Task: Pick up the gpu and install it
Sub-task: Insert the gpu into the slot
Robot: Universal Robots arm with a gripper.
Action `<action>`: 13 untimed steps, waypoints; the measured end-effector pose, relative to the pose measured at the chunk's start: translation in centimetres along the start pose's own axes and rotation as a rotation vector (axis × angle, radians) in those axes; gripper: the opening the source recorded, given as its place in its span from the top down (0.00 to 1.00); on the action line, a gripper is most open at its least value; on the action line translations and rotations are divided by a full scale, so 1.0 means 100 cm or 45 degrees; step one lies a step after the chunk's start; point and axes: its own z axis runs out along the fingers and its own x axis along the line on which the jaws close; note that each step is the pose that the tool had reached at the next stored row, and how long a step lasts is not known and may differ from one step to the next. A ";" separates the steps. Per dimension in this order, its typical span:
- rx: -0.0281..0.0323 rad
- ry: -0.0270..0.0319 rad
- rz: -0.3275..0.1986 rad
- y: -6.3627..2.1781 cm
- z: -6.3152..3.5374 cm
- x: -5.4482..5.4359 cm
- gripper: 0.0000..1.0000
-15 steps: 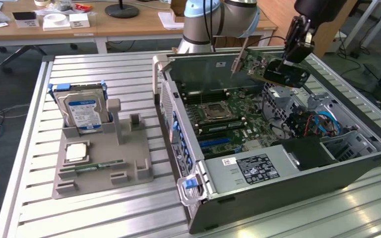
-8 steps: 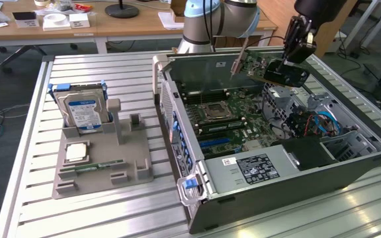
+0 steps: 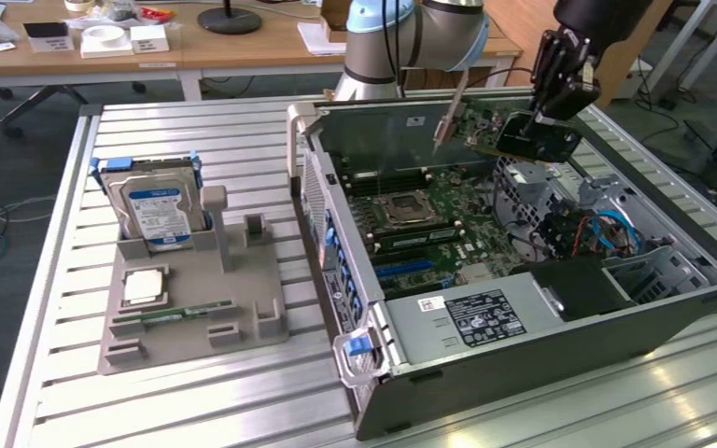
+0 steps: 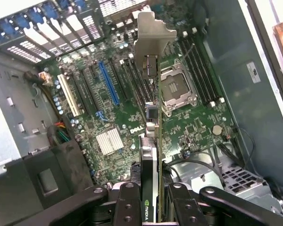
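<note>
Holding gpu point(image 3: 484, 126) tight in hand point(image 3: 536, 131); keeping still above open case point(image 3: 545, 364).

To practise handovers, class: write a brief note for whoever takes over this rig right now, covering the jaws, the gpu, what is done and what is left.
Jaws: shut on the gpu, at the end away from its bracket.
Gpu: in the air, edge-down, over the open case and above the motherboard.
Done: gpu picked up and brought over the case.
Left: gpu not yet in a slot.
</note>
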 end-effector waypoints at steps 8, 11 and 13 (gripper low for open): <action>-0.0030 0.0075 -0.136 0.0000 0.0004 0.000 0.73; -0.0039 0.0102 -0.185 0.0000 0.0005 0.000 0.73; -0.0047 0.0120 -0.216 0.0000 0.0005 0.000 0.73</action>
